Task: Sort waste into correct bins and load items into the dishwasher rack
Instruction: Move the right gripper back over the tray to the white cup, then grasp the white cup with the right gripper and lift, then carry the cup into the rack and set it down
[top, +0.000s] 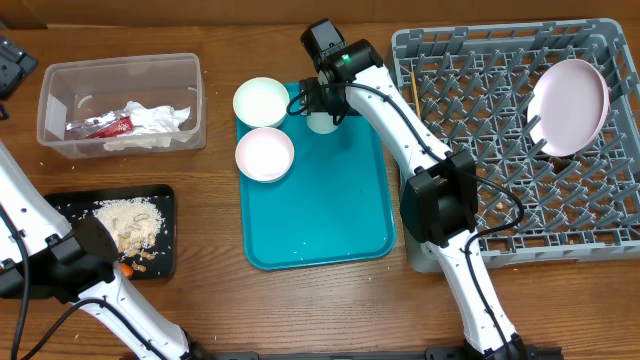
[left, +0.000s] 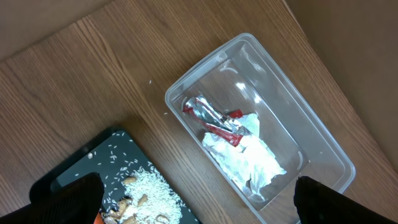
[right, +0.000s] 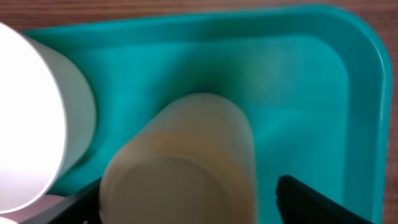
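Step in hand: picking up the cup (right: 186, 155) for the rack (top: 420, 40).

- Right gripper (top: 322, 105): at the far edge of the teal tray (top: 320, 220), fingers fairly wide and straddling the cup. Tray shows beside one finger, so I judge it not clamped.
- Two bowls (top: 260, 102): on the tray's far-left corner.
- Left gripper (left: 205, 202): well left of the tray, wide, empty.

Next: close squarely, lift clear, carry right of the tray.
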